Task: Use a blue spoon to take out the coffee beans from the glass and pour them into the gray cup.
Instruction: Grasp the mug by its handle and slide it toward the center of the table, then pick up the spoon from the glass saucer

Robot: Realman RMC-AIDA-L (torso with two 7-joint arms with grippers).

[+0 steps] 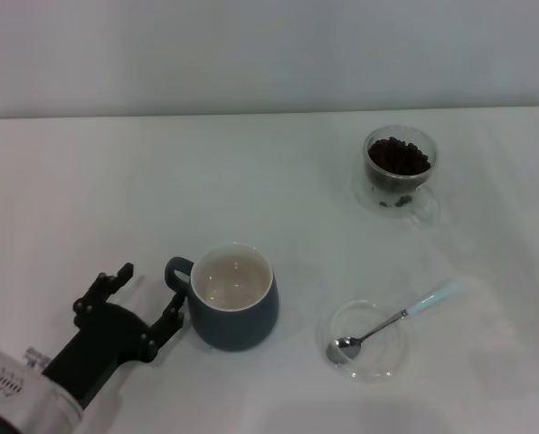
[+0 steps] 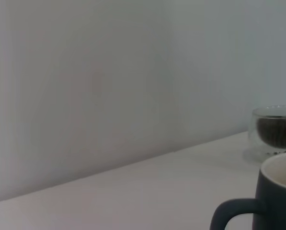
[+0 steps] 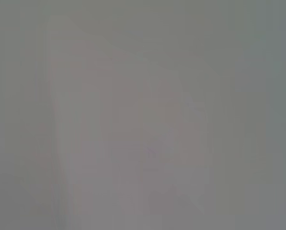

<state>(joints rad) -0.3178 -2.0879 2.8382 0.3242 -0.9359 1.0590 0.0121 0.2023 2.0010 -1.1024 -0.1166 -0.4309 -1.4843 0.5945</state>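
The gray cup stands at the table's front centre, cream inside and with nothing in it, its handle turned toward my left arm; the left wrist view catches its handle and rim. My left gripper is open just beside that handle, one finger close to it and holding nothing. The glass with coffee beans stands at the back right and also appears in the left wrist view. The blue spoon lies with its bowl in a clear saucer. My right gripper is out of view.
A flat clear saucer lies at the front right under the spoon's bowl. A few beans show low inside the glass. A plain wall rises behind the table's far edge. The right wrist view is a blank grey field.
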